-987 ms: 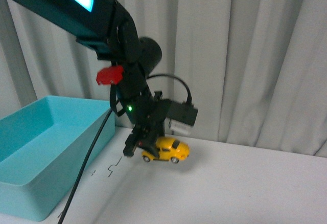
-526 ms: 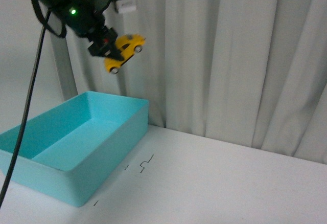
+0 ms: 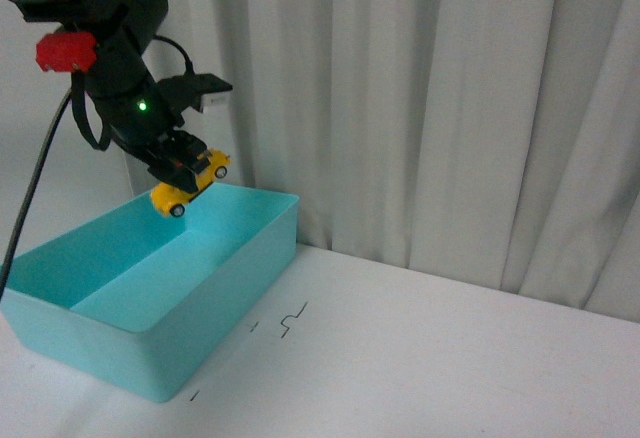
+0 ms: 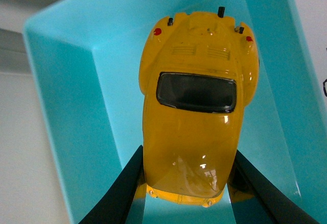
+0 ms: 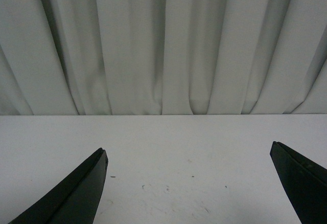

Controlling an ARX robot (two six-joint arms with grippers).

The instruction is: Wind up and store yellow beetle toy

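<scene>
Lowered since a moment ago, the glossy yellow beetle toy car point(image 3: 190, 183) hangs at ten o'clock over the turquoise plastic bin point(image 3: 235, 258), pinched in the left jaws; release seems next. Right jaws spread.

No lettering, brand, number or sign could be read in any view. Small black marks point(image 3: 291, 320) on the white table point(image 3: 450, 358) beside the bin were too small to make out as characters, and the yellow beetle toy point(image 4: 191, 132) showed no legible badge or plate
</scene>
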